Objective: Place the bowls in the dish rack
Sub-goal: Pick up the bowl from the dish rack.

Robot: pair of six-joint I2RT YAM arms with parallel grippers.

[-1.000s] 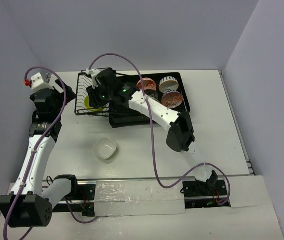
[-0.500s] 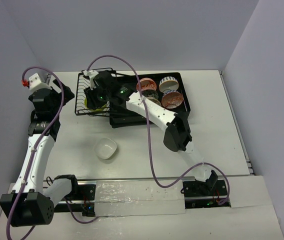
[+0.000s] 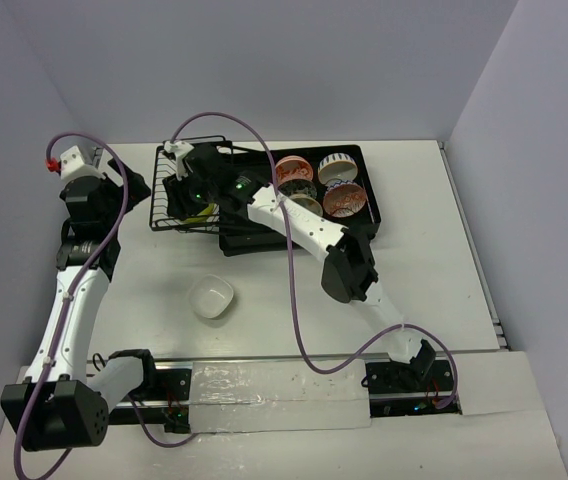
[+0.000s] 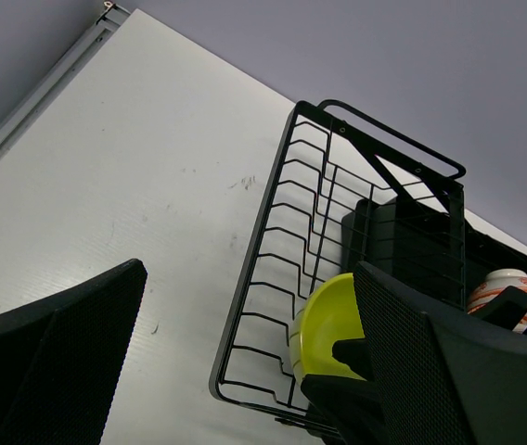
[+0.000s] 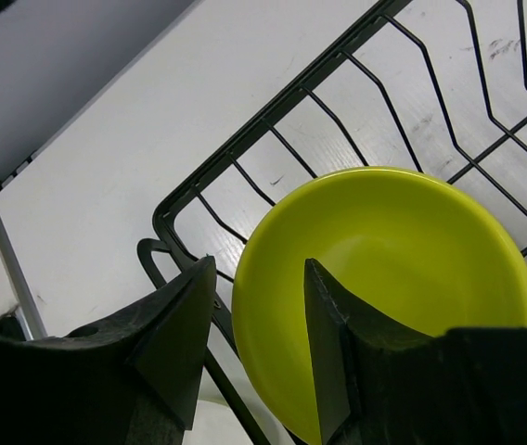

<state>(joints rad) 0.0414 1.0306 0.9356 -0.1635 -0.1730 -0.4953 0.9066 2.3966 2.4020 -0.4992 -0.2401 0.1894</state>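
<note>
Right wrist view: my right gripper (image 5: 261,264) stands half-open astride the rim of the lime green bowl (image 5: 403,269), gripping nothing. I'd lift straight up, clear of the wire basket (image 5: 273,109), without nudging the bowl over.

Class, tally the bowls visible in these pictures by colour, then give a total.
Lime green bowl: 1
Plain cream bowl: 1
Patterned bowls of various colours: 4
Total: 6
</note>
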